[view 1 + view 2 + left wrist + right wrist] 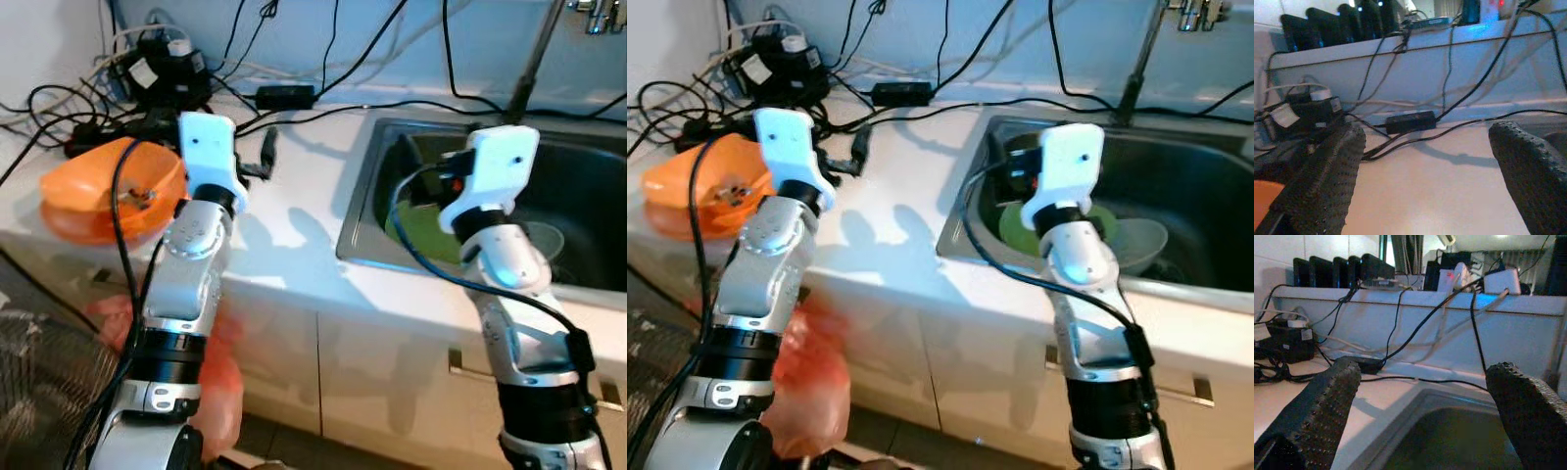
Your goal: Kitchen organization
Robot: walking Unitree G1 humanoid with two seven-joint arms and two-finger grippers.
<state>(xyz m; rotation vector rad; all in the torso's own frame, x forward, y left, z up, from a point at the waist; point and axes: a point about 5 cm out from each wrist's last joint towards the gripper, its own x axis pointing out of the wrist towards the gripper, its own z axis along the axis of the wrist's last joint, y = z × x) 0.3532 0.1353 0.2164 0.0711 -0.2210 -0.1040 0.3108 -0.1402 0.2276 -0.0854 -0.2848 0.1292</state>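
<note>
- While both arms hover, the right gripper (1420,421), fingers spread wide, hangs over the sink (588,166), nearest the green plate (1019,227) inside.
- Left gripper (1425,186), also wide, is left of the sink over the table (294,235).

Upright on the white counter's left end: a translucent orange plastic bowl (108,191). Down in the steel sink: a green plate (1019,227) beside a clear bowl (1144,245).

We hold both silver arms raised forward; the left gripper (1425,181) and right gripper (1422,416) have black textured fingers spread wide apart.
</note>
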